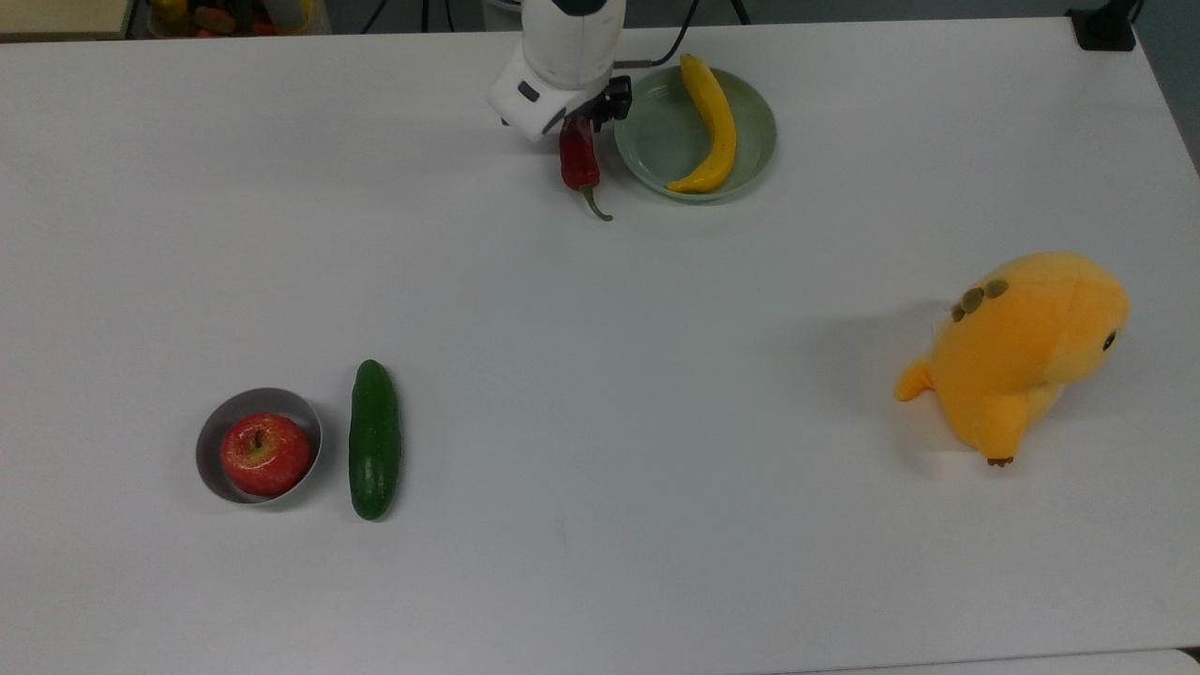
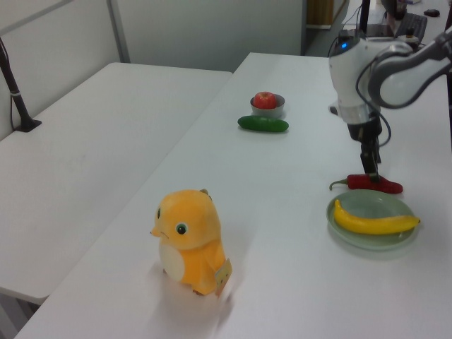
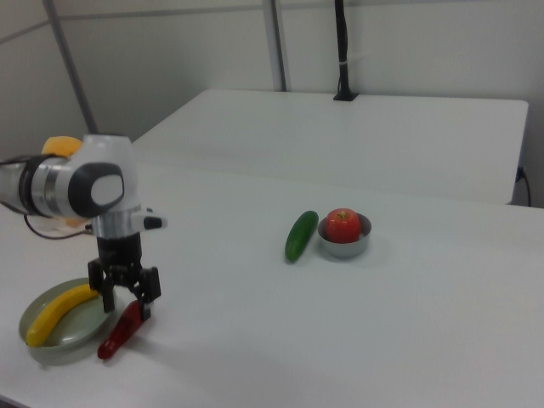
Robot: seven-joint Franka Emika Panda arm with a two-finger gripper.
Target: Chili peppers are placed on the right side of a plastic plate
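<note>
The dark red chili pepper (image 1: pixel 578 157) lies on the white table, close against the plate's left rim in the top view, its green stem pointing toward the top view's bottom. The pale green plastic plate (image 1: pixel 656 141) holds a yellow banana (image 1: pixel 710 122). My gripper (image 1: pixel 583 117) hangs just above the chili's blunt end, open, its fingers straddling it. In the left view the chili (image 2: pixel 374 185) lies just behind the plate (image 2: pixel 367 205), under the gripper (image 2: pixel 370 171). In the right view the gripper (image 3: pixel 127 302) stands over the chili (image 3: pixel 121 330), right of the plate (image 3: pixel 51 347).
A dark green cucumber (image 1: pixel 374 439) lies beside a grey bowl (image 1: pixel 211 431) holding a red apple (image 1: pixel 265 454) at the top view's lower left. An orange plush toy (image 1: pixel 1022 352) sits at the top view's right. A second white table stands alongside.
</note>
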